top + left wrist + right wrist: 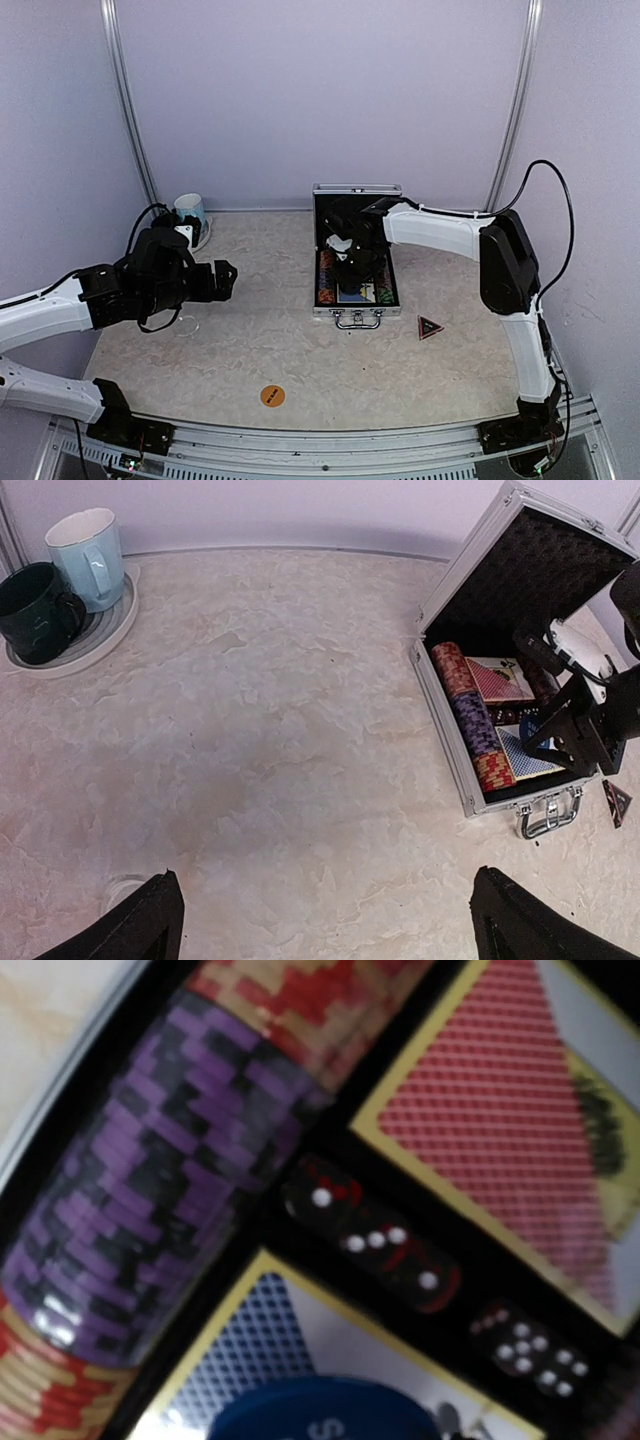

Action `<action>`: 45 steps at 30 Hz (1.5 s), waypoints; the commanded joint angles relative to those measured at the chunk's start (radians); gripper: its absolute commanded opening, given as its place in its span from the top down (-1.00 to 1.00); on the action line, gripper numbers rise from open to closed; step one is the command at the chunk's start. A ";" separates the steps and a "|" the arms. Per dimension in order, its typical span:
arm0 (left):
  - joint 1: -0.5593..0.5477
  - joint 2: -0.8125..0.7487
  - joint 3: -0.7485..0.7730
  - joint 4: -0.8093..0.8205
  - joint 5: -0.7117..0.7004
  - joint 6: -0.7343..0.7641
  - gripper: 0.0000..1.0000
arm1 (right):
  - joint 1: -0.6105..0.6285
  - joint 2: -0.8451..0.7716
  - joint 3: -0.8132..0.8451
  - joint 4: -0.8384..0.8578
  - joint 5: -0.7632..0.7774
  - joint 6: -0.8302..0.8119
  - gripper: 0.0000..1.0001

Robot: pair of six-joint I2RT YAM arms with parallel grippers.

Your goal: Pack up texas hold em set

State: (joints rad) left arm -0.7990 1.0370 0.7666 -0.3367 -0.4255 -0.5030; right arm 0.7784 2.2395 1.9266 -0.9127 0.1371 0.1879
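We are packing the open case (355, 270), which is lying directly beneath the right gripper (352, 265). In our judgement the lid could be jamming later if the blue button (320, 1412) at the tips ends up tilted on the blue deck (250, 1360). That arm is hanging over the case, wrist pointing down. We cannot tell whether its half-parted jaws are gripping the button. The left gripper (228, 280) is hovering spread wide and empty, with the case off to its right.

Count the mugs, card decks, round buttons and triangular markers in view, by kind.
Mugs: 2 (green mug, blue mug)
Decks: 2 (red deck, blue deck)
Buttons: 2 (orange button, blue button)
Marker: 1
Total: 7
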 commanded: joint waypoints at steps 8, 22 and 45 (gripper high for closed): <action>-0.007 -0.008 -0.031 0.030 0.026 -0.040 -0.98 | -0.005 0.038 0.025 0.039 -0.069 -0.007 -0.06; -0.051 0.030 -0.099 0.051 0.067 -0.112 -0.98 | -0.004 -0.037 -0.038 0.074 -0.078 -0.003 -0.54; -0.066 -0.020 -0.084 -0.027 -0.049 -0.169 -0.98 | 0.451 -0.080 -0.055 -0.032 -0.082 -0.177 -0.98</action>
State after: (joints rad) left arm -0.8646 1.0256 0.6678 -0.3382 -0.4477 -0.6556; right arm 1.1824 2.1048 1.8339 -0.9127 0.0814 0.0502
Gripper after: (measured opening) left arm 0.989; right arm 0.990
